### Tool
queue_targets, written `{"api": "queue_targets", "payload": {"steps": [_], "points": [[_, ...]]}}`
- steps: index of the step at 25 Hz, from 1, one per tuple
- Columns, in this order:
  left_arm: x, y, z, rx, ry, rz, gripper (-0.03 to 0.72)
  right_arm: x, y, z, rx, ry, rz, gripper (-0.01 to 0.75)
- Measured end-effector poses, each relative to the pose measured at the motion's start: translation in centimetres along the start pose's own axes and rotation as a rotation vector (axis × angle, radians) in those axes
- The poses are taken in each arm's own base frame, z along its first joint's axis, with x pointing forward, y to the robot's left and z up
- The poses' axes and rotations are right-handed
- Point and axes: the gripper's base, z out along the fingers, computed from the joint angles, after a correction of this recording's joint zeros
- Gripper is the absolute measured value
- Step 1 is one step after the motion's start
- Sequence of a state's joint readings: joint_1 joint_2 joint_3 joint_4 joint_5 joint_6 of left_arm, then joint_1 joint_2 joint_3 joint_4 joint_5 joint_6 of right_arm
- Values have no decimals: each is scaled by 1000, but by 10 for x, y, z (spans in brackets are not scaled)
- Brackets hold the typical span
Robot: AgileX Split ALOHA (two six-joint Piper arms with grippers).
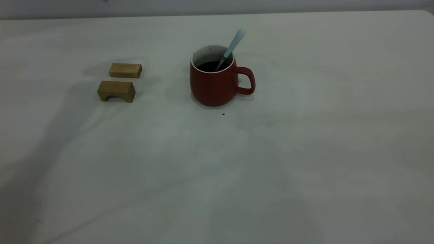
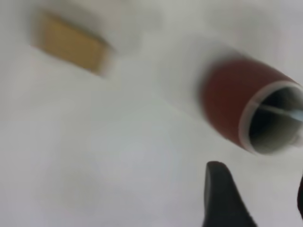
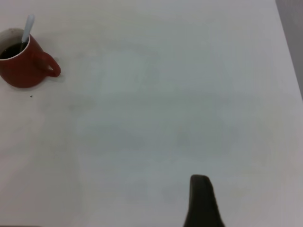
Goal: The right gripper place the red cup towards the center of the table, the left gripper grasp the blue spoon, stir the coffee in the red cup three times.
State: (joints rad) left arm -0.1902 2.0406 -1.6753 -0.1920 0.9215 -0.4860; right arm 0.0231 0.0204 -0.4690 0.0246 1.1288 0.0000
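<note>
Wood comes first at the left of the exterior view: two small tan wooden blocks (image 1: 120, 81), one flat and one arched, lying well apart from anything I need. Just right of centre, in the upper half of that frame, stands the rounded dark red ceramic cup (image 1: 213, 81) with white rim and loop handle turned to the right, upright on the wide off-white matte table (image 1: 305, 162). Dark, nearly black coffee (image 1: 208, 65) fills it partway, and the small thin spoon with pale blue-white handle (image 1: 231, 48) leans inside, bowl sunk in the liquid, handle rising up and to the right past the rim. My left gripper (image 2: 255, 198) hangs near the cup with its dark fingers (image 2: 222, 196) spread and holding nothing; neither arm shows in the exterior view. My right gripper shows only one dark finger (image 3: 202, 201) at the lower edge of its wrist view, well apart from the cup in the upper left there, and it is open. I judge the spoon light, stiff and rather slick, best pinched high on the free handle. The cup looks heavy, hard and breakable, with liquid ready to slosh, so stirring should be gentle.
</note>
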Motion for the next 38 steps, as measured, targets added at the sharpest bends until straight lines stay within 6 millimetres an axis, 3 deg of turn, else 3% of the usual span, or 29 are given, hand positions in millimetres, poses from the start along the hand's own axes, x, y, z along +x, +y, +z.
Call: {"api": "queue_targets", "payload": {"steps": [4,8,14,17,20,23,31,38], "points": [[7,9,-61,-139,-147,125,395,0,0,0,0,0,0,572],[29,15,-136,-192,-291,220,367,0,0,0,0,0,0,572],[94,40,-249,-174,-482,417,338,0,0,0,0,0,0,572],[136,61,-286,-155,-573,539,328,0,0,0,0,0,0,572],[182,88,-296,-128,-603,628,323,0,0,0,0,0,0,572],[222,115,-283,-108,-606,669,322,0,0,0,0,0,0,572],[310,190,-196,-81,-592,664,322,0,0,0,0,0,0,572],[347,218,-146,-68,-616,548,322,0,0,0,0,0,0,572]]}}
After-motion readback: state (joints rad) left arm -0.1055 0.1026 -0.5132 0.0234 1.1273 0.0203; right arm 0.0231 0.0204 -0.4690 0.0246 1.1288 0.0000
